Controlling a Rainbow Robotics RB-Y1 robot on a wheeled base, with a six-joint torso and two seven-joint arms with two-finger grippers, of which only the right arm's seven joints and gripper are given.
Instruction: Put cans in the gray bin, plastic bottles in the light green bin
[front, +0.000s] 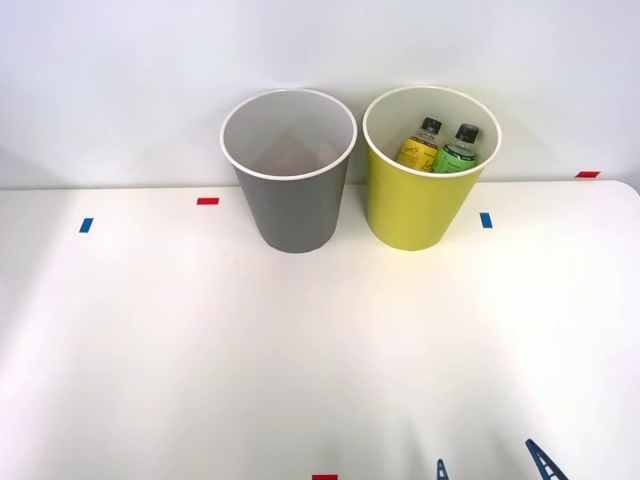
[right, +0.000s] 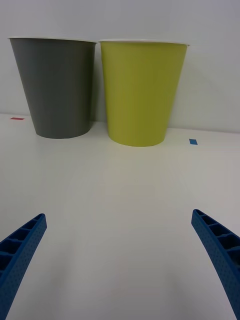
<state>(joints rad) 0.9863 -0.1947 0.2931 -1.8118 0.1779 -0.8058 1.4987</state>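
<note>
White table (front: 200, 350) lies under the wide-open, empty right gripper (right: 120, 260).

The gray bin (front: 292, 205) has a white rim and pale inside. Beside it, the light green bin (front: 418, 205) is lime, white-rimmed, holding black-capped plastic bottles (front: 440, 148), one yellow-labelled, one green-labelled. The right gripper (right: 120, 260) has ribbed blue fingers (right: 220, 250).

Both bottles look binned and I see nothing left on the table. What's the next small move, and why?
Probably just hold the right gripper open and back: both bottles stand inside the green bin, and the gray bin beside it shows no clear can inside.
</note>
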